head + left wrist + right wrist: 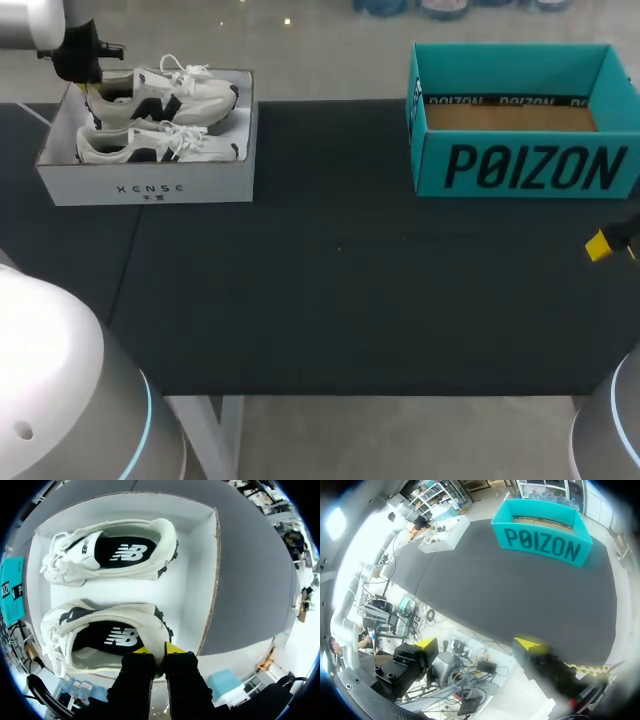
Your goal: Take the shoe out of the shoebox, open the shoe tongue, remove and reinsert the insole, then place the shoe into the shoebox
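dark table point(340, 280) seen from above, with a white shoebox point(150, 188) at your left and an open teal box point(530, 165) at your right. your left gripper point(159, 650) has its jaws drawn almost together, pinching the heel collar of the rear sneaker point(100, 635), one fingertip inside and one outside. that sneaker lies in the shoebox: white, with black side patches and a black insole. a matching front sneaker point(115, 550) lies beside it. your right gripper point(477, 645) hangs near the teal box, jaws spread wide, holding nothing.

Dark table point(340, 300) bears white shoebox point(150, 185) and teal box point(530, 170).
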Tool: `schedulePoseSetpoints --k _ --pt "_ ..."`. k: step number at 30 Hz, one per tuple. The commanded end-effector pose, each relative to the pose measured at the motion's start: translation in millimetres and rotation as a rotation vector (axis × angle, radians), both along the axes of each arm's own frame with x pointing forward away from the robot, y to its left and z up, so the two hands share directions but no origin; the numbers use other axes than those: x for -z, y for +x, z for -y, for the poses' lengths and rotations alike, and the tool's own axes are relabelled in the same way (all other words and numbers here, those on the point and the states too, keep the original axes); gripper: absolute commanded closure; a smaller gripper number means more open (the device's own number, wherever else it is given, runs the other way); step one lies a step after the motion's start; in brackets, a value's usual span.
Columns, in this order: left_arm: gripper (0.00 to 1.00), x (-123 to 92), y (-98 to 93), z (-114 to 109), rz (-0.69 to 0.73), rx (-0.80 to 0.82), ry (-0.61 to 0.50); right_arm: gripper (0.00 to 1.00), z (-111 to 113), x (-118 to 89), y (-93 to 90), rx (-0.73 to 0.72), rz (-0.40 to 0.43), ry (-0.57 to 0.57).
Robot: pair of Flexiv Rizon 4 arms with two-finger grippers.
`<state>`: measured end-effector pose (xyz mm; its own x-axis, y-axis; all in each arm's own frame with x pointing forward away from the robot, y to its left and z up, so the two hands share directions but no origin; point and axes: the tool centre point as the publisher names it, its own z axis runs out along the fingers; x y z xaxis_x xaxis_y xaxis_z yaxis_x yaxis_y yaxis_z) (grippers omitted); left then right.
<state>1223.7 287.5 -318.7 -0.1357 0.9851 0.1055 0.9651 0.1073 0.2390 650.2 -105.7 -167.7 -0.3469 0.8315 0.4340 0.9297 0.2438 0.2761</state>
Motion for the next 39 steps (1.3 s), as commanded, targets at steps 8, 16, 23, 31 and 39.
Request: schedulePoseSetpoints --k 8,16,23,31,39 --pt "1.00 -0.1 9.2 2.5 -0.002 0.012 0.004 0.00 -0.3 0.5 1.7 0.000 -0.004 -0.003" --pt "1.00 15.3 7.0 10.8 -0.033 0.024 0.009 0.00 -0.3 0.5 1.7 0.000 -0.004 -0.003" --pt "1.00 25.5 6.7 10.6 -0.057 0.031 0.013 0.00 -0.3 0.5 1.7 0.000 -0.004 -0.003" --pt "0.00 17.9 3.3 6.8 -0.016 0.033 0.015 0.00 -0.3 0.5 1.7 0.000 -0.004 -0.003" --pt "0.00 -26.9 -14.4 18.3 0.082 0.033 -0.027 0.00 -0.3 0.5 1.7 0.000 -0.004 -0.003"
